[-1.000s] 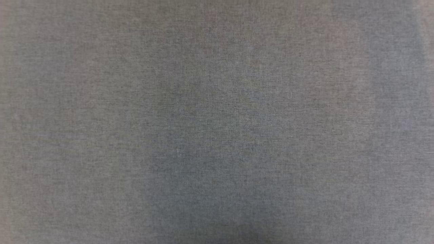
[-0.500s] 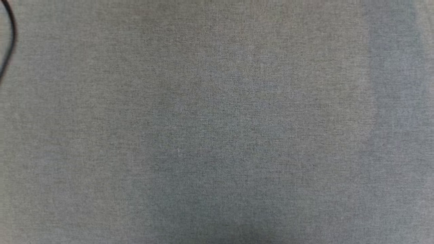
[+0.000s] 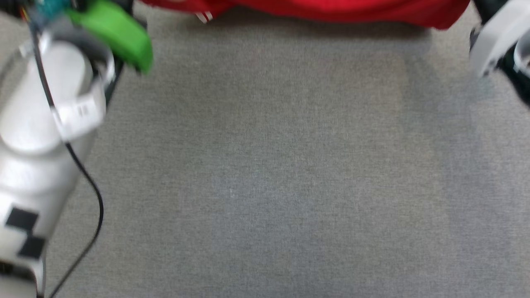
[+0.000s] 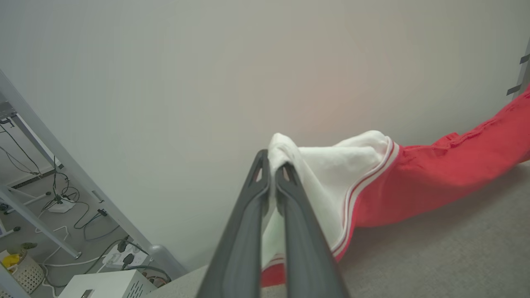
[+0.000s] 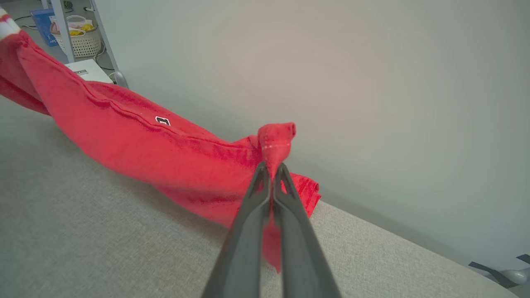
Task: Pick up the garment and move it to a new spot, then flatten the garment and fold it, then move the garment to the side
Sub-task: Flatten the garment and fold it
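The red garment [image 3: 331, 10] stretches along the top edge of the head view, above the grey cloth surface [image 3: 265, 174]. In the left wrist view my left gripper [image 4: 272, 169] is shut on its white sleeve [image 4: 331, 165], which has red-and-white striped trim. In the right wrist view my right gripper [image 5: 271, 167] is shut on a bunched red corner of the garment [image 5: 145, 140]. The fabric hangs in a band between the two grippers, just above the surface. Its lettering and number are hidden.
My pale left forearm [image 3: 37, 136] with a black cable and a green part [image 3: 116, 33] fills the head view's left side. A plain wall [image 4: 207, 82] stands behind the surface. Beyond the edge are table legs, cables, a white box [image 4: 107, 285] and a basket [image 5: 80, 39].
The head camera has shifted: earlier it showed only grey cloth, then a cable at the upper left. Now the left forearm, part of the right arm and the red garment are in view.
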You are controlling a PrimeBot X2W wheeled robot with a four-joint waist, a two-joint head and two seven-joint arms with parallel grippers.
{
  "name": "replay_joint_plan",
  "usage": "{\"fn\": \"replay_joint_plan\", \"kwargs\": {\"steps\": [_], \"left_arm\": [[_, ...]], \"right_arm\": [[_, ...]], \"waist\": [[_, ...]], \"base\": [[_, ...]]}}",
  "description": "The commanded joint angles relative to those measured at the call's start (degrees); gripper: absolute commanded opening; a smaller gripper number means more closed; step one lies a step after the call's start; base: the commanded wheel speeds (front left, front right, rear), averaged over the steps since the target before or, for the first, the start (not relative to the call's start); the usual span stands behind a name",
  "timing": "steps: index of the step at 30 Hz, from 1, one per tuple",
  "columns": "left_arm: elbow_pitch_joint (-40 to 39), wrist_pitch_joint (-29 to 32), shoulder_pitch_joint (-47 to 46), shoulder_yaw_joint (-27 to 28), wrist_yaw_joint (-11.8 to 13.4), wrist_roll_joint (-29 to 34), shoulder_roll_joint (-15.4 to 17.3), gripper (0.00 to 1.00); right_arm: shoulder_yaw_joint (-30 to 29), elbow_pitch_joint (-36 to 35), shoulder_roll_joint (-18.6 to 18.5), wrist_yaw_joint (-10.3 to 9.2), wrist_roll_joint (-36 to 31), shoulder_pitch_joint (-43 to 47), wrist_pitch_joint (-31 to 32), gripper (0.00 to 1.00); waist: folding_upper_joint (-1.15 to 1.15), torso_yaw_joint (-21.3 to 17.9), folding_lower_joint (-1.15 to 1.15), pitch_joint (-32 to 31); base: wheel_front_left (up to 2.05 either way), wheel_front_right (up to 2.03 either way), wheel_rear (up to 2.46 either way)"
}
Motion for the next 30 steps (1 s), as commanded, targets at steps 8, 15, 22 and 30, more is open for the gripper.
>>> {"fn": "replay_joint_plan", "kwargs": {"steps": [8, 15, 22, 30], "left_arm": [[-12.11, 0.04, 27.82, -2.27, 5.44, -2.13, 4.61, 0.0], [-21.34, 2.54, 47.19, -3.59, 11.23, -7.3, 7.07, 0.0], [-25.52, 2.67, 60.82, -4.07, 15.78, -12.19, 6.91, 0.0], [-28.58, 1.98, 74.45, -4.64, 18.56, -17.4, 6.8, 0.0]], "right_arm": [[4.98, -8.02, -7.7, -0.04, 5.83, 19.58, -0.38, 0.0], [3.77, -11.95, -10.57, -0.04, 8.83, 34.25, -1.55, 0.0], [1.1, -14.87, -12.25, -0.04, 9.28, 47.1, -0.85, 0.0], [-5.94, -23.16, -14.97, -0.04, 10.72, 63.95, 4.12, 0.0]], "waist": [[0.0, 1.43, 0.0, -13.54], [0.0, 1.31, 0.0, -18.33], [0.0, 0.94, 0.0, -21.26], [0.0, 0.25, 0.0, -23.28]], "base": [[0.0, 0.0, 0.0], [0.0, 0.0, 0.0], [0.0, 0.0, 0.0], [0.0, 0.0, 0.0]]}}
